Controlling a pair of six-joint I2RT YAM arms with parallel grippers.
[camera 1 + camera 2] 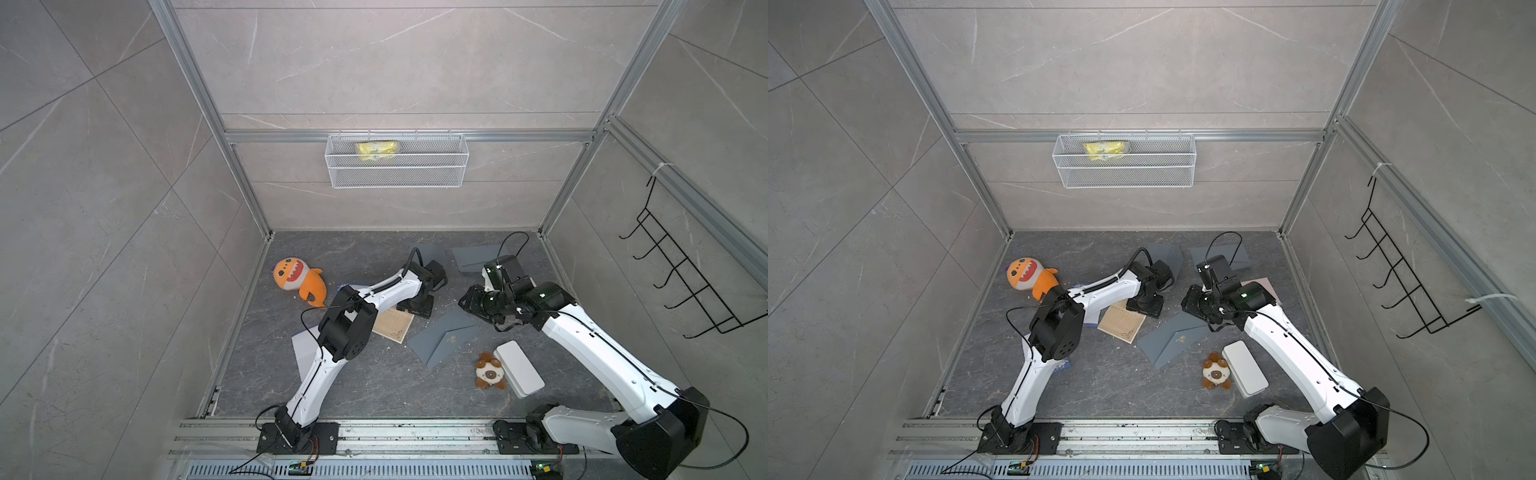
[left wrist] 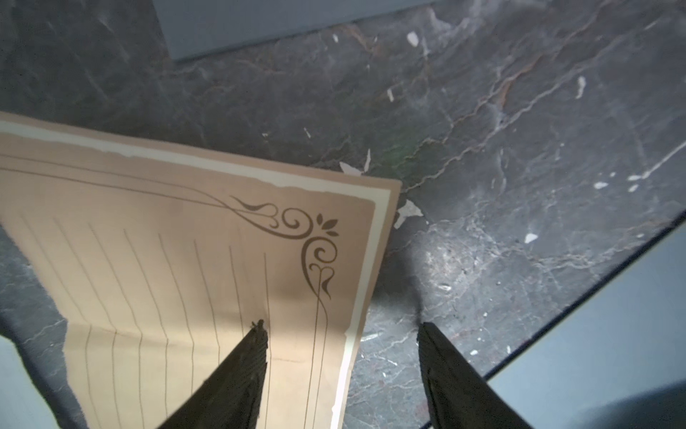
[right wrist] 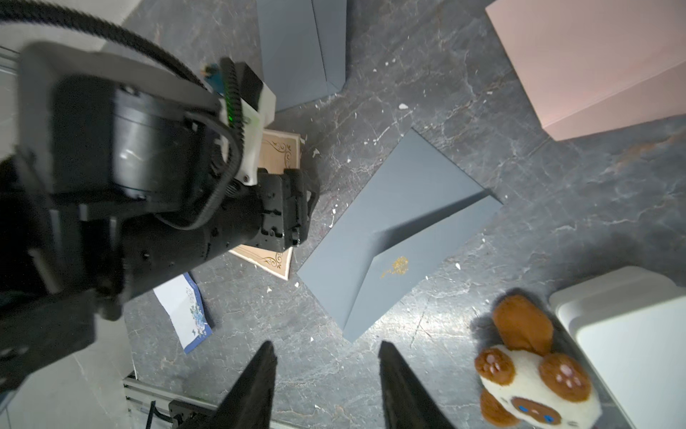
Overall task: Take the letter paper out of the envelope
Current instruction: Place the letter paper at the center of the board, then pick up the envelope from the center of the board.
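- Our left end effector (image 2: 341, 324), spread, straddles the edge of the letter paper (image 2: 185, 260); we should lift straight up, dragging nothing.
- Our right end effector (image 3: 326, 343), spread and empty, should clear the envelope (image 3: 401, 223).

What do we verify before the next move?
1. Paper out of the envelope: ok, it lies on the table beside it.
2. Left fingers open, empty: ok, straddling the paper's edge.
3. Right fingers open, empty: ok.
4. Nothing left inside the envelope: cannot tell, interior hidden.
5. Paper flat: not ok, a crease shows.
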